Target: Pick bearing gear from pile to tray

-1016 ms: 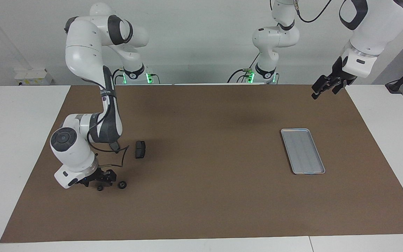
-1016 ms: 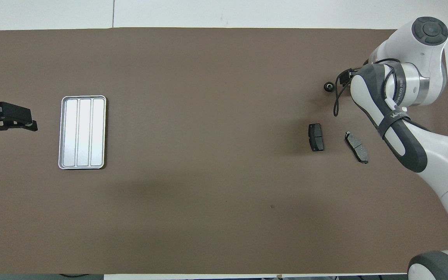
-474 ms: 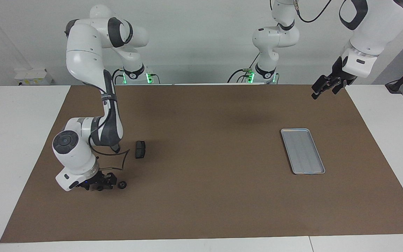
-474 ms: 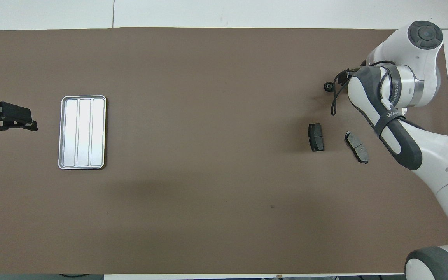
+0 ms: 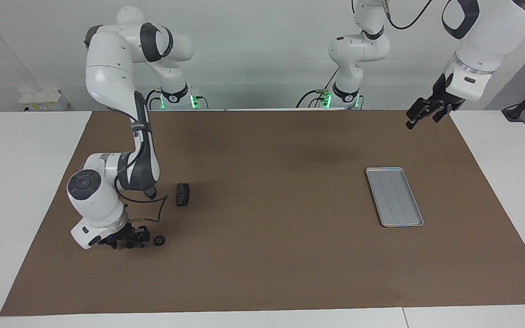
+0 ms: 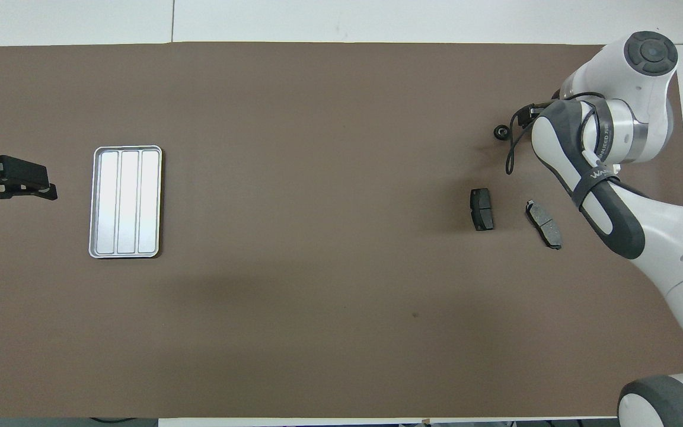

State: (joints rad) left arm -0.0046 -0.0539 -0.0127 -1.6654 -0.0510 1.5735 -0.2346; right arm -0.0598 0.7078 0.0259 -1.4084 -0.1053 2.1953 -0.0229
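My right gripper (image 5: 128, 245) is down at the brown mat (image 5: 262, 255), near the right arm's end of the table. A small black round bearing gear (image 5: 158, 241) (image 6: 500, 133) lies on the mat just beside it, apart from the fingers. Anything between those fingers is hidden by the hand. The silver ridged tray (image 5: 394, 197) (image 6: 126, 201) lies empty toward the left arm's end. My left gripper (image 5: 419, 113) (image 6: 9, 184) hangs open and empty in the air over the mat's edge past the tray, waiting.
Two dark grey brake pads lie nearer to the robots than the gear. One (image 5: 182, 194) (image 6: 482, 209) shows in both views. The other (image 6: 543, 223) lies by the right forearm and is hidden in the facing view. White tabletop (image 5: 25, 182) surrounds the mat.
My right gripper has sunk to the mat, over a second small round piece that showed below it a second ago and is now hidden. The left arm has not moved.
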